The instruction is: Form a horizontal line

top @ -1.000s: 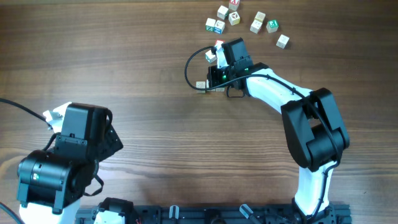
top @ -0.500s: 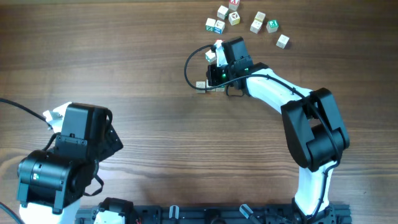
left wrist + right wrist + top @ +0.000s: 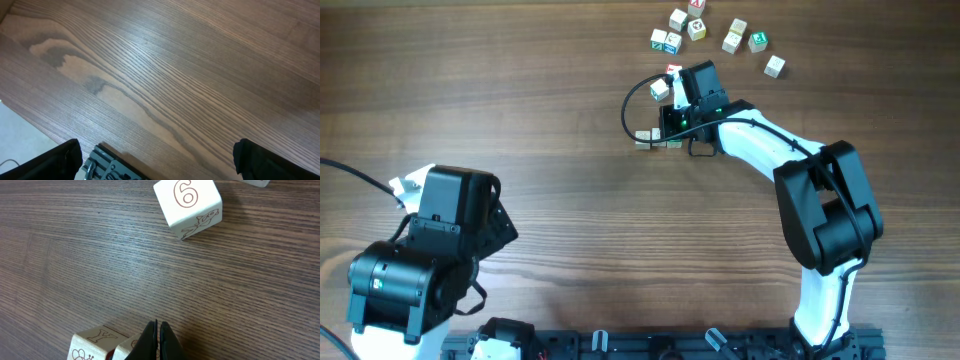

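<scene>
The horizontal line (image 3: 653, 139) is a short row of pale wooden cubes near the table's middle, partly hidden under my right wrist. In the right wrist view its cube with a bone drawing lies at the bottom left, with a second cube (image 3: 127, 350) touching it and half hidden by my fingers. My right gripper (image 3: 157, 335) is shut and empty, its tips at the table beside that second cube. It also shows in the overhead view (image 3: 670, 125). A loose "6" cube (image 3: 187, 202) lies beyond the fingertips. My left gripper (image 3: 160, 160) is open over bare wood, far from the cubes.
Several scattered cubes (image 3: 696, 28) with red, blue and green marks lie at the back right. Two more loose cubes (image 3: 661, 90) sit just behind the row, by my right wrist's black cable. The left arm (image 3: 420, 250) stands at the front left, near the table edge (image 3: 15, 125).
My right gripper has shifted slightly to the right along the row, and its cable moved with it. The left arm has not moved.
</scene>
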You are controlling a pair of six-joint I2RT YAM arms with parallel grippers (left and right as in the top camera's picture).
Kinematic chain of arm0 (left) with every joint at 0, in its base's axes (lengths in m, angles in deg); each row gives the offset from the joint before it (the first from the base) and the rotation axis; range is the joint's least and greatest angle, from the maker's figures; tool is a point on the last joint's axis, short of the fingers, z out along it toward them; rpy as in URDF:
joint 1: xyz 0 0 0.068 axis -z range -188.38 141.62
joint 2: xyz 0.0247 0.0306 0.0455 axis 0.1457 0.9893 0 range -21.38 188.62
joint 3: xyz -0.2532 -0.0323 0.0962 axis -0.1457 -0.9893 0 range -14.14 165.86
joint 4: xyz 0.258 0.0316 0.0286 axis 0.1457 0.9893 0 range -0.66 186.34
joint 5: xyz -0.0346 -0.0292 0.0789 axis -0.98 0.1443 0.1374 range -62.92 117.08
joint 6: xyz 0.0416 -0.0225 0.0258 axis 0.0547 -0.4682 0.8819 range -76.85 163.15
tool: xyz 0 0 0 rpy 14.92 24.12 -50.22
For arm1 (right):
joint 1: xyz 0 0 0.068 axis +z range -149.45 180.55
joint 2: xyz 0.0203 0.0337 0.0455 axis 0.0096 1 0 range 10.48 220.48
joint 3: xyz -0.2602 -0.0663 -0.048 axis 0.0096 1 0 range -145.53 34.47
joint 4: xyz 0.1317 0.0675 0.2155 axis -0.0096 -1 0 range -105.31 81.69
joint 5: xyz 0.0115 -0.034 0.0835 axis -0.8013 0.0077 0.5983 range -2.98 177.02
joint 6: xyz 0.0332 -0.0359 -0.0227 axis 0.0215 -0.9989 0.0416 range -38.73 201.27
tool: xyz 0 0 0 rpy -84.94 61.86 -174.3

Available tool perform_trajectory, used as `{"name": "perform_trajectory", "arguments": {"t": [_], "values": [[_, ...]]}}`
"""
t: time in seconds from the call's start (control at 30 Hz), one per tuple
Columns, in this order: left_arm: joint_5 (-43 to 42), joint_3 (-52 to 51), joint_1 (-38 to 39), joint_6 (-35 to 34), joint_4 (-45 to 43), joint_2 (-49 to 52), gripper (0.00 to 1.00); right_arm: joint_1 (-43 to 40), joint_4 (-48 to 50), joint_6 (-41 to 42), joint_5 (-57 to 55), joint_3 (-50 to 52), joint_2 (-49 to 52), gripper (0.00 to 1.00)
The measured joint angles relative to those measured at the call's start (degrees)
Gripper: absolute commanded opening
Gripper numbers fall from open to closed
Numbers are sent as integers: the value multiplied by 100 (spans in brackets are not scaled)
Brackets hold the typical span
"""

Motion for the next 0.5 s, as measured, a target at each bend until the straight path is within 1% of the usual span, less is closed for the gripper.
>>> {"name": "perform_trajectory", "arguments": {"t": [0.17, 0.37, 0.5], "values": [[0, 0, 0, 0, 2, 0, 100, 0, 0, 0, 2, 0, 0, 5], [0, 0, 0, 0, 0, 0, 100, 0, 319, 0, 2, 0, 0, 4], [0, 0, 0, 0, 0, 0, 100, 0, 199, 0, 4, 0, 0, 4]]}}
